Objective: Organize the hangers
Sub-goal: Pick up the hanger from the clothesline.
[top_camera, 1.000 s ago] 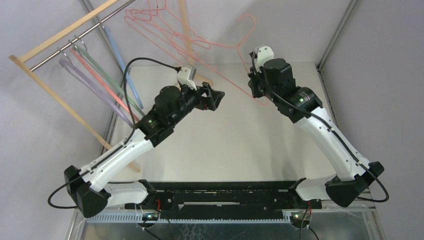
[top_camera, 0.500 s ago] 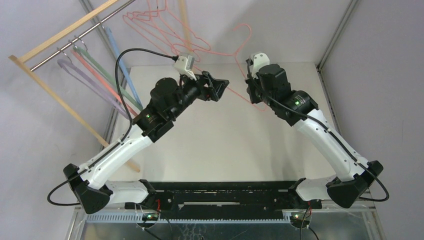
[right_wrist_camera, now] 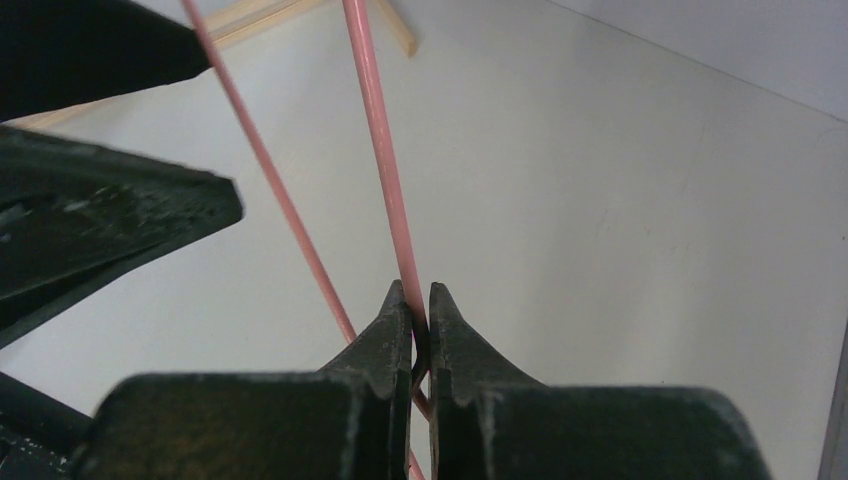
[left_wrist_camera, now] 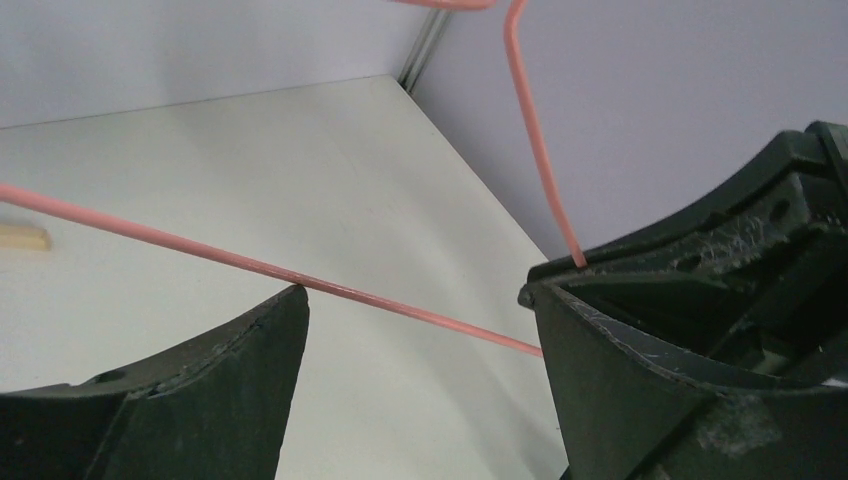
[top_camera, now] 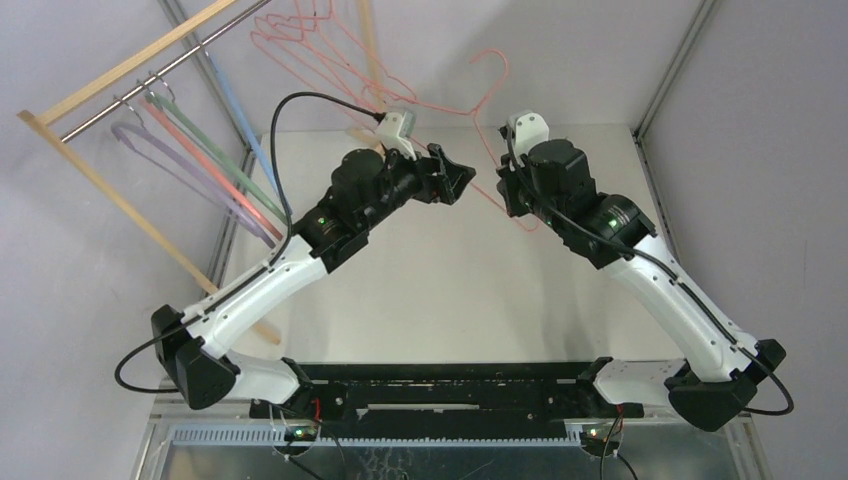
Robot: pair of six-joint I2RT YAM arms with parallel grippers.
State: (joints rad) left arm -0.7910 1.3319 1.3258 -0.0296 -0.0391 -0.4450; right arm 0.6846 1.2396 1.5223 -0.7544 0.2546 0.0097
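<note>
My right gripper [right_wrist_camera: 420, 300] is shut on a thin pink wire hanger [right_wrist_camera: 375, 150], pinching one wire at its fingertips; a second wire [right_wrist_camera: 270, 185] of it slants past on the left. From above, this hanger [top_camera: 505, 62] hangs tilted over the table's far side, hook up. My left gripper [left_wrist_camera: 415, 300] stands open with the hanger's wire [left_wrist_camera: 400, 305] running across between its fingertips, touching neither pad clearly. The two grippers [top_camera: 455, 180] [top_camera: 505, 188] sit close together. More pink wire hangers [top_camera: 300, 35] and thick lilac [top_camera: 170, 160], green [top_camera: 205, 140], pink and blue [top_camera: 240, 110] hangers hang at the rack.
A light wooden rack frame [top_camera: 130, 65] with a metal rod [top_camera: 175, 62] leans at the far left. A wooden foot [left_wrist_camera: 20, 237] lies on the white table [top_camera: 440, 290]. Grey walls and metal posts [top_camera: 670, 70] close in the back and sides.
My left arm has reached rightward and farther out, bringing its open jaws around the hanger's wire beside the right gripper. The right gripper keeps its hold and has shifted only slightly.
</note>
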